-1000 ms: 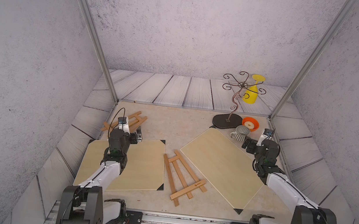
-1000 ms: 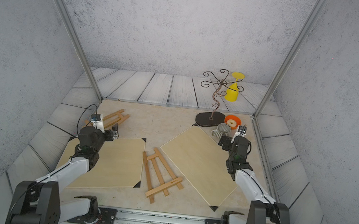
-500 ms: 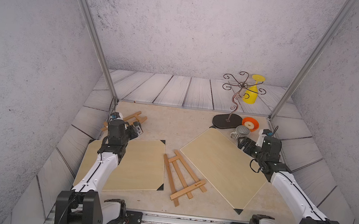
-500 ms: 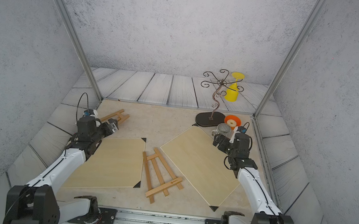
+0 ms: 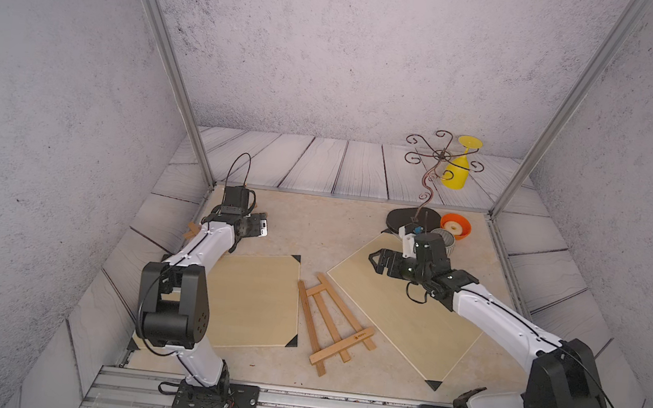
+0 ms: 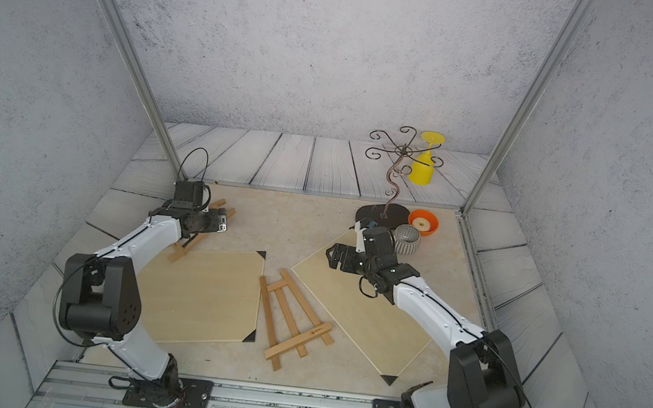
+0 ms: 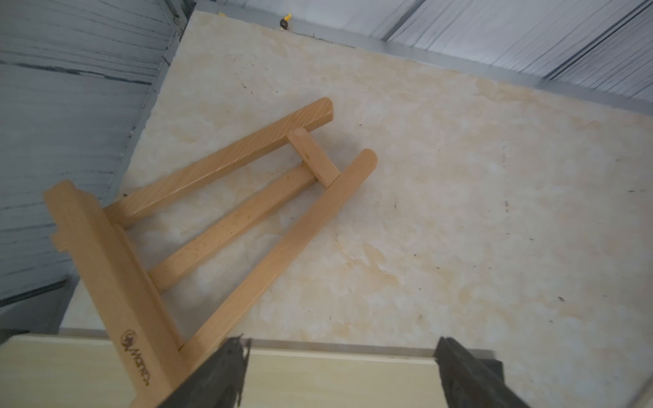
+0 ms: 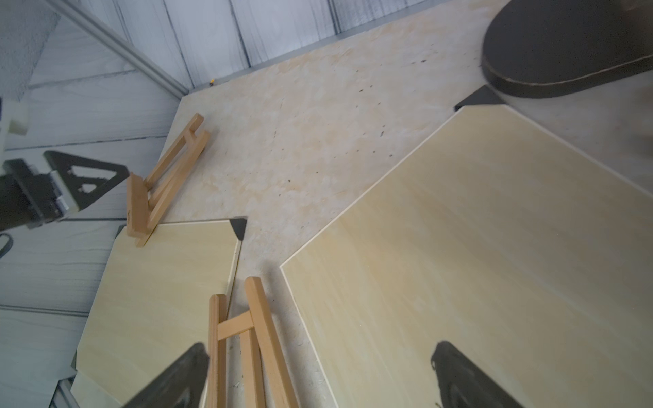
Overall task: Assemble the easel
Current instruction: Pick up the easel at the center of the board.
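- Easels lie flat in two spots on the surface (image 5: 313,228): the centre easel (image 5: 333,327) at lower middle of both top views, and the second easel (image 7: 226,226) at middle left, partly under the left arm (image 5: 202,249).
- Between the left board (image 5: 259,302) and the right board (image 5: 396,309), the centre easel fills the narrow gap, with one leg running along the left board's right edge.
- At its ledge end, the second easel overlaps the left board's far edge.
- Above the second easel hangs the left pincer (image 6: 224,222), released, with nothing between its jaws.
- Over the right board's upper corner hovers the right pincer (image 5: 377,262), spread wide and empty.
- Bare surface lies open between the two pincers, while the stand base (image 6: 374,214), grey cup (image 6: 406,241) and orange bowl (image 6: 423,223) crowd the upper right corner.
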Available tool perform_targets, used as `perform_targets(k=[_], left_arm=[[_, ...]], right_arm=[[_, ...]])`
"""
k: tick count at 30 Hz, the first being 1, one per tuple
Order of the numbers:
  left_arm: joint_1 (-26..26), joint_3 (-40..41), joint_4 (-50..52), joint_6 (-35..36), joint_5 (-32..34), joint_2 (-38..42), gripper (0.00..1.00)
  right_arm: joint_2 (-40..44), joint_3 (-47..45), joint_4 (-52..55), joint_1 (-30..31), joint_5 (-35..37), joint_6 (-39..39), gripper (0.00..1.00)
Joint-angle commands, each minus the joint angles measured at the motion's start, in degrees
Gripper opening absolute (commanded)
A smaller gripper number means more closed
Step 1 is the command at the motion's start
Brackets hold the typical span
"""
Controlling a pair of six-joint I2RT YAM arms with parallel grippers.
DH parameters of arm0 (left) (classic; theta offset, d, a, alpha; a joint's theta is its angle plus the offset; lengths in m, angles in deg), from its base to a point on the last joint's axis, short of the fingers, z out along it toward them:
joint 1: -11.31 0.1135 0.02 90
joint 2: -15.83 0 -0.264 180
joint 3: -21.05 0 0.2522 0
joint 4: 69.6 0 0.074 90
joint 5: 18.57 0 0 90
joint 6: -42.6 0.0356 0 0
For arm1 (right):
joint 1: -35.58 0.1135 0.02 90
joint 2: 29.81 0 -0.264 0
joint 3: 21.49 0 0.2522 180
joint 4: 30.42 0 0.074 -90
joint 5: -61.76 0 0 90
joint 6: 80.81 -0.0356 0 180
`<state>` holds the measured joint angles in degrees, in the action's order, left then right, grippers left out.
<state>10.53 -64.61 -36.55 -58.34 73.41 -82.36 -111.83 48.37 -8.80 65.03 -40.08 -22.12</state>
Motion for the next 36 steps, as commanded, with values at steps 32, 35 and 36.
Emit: perform_targets(k=[32,35,36], left_arm=[[2.71,-30.99,22.46,9.19,1.79,-31.87,0.58],[2.66,-31.73,22.89,9.78,0.31,-32.32,0.52],[2.7,-32.13,23.24,9.93,-0.06,-32.54,0.51]], right_arm=[[-10.57,8.06,0.51,3.92,0.21,2.48,0.99],[-10.53,8.06,0.8,3.94,0.71,2.57,0.99],[-10.51,8.06,0.91,3.92,0.78,2.58,0.99]])
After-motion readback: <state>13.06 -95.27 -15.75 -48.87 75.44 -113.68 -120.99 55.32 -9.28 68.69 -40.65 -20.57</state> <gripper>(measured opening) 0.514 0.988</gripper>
